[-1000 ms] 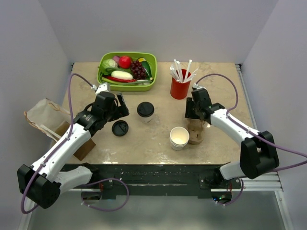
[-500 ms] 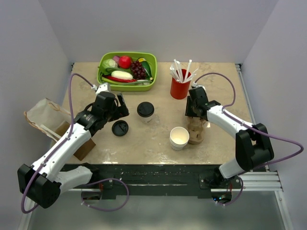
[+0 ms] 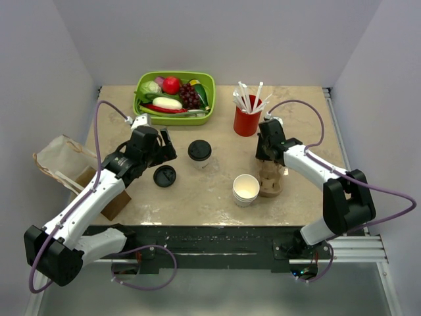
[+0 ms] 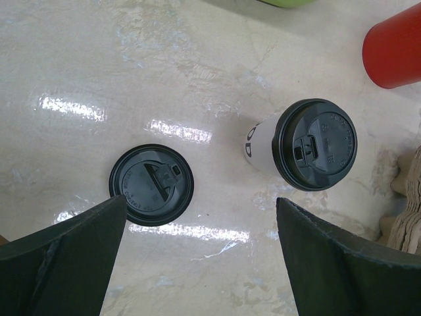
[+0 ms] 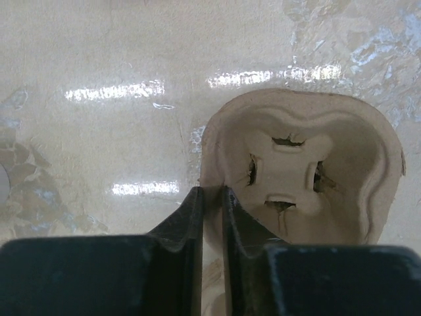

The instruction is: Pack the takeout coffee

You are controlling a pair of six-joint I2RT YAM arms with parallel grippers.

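The takeout coffee (image 3: 199, 151), a white cup with a black lid, stands upright mid-table; the left wrist view shows it (image 4: 314, 143) ahead and to the right. My left gripper (image 3: 165, 147) is open and empty, hovering above the table left of the cup, its jaws (image 4: 200, 199) wide apart. The brown pulp carrier (image 3: 270, 179) sits right of centre. My right gripper (image 3: 266, 158) is shut on the carrier's rim (image 5: 212, 191), with one pocket (image 5: 302, 171) in view just beyond the fingers.
A loose black lid (image 3: 164, 176) lies near the left gripper (image 4: 151, 185). A stack of lidless white cups (image 3: 246, 189) stands beside the carrier. A red cup of straws (image 3: 247, 120) and a green food tray (image 3: 174, 97) are at the back. A paper bag (image 3: 59, 158) hangs off the left edge.
My right gripper shifted slightly toward the back left and its elbow swung inward, the jaws now closed on the carrier. The left arm has not moved.
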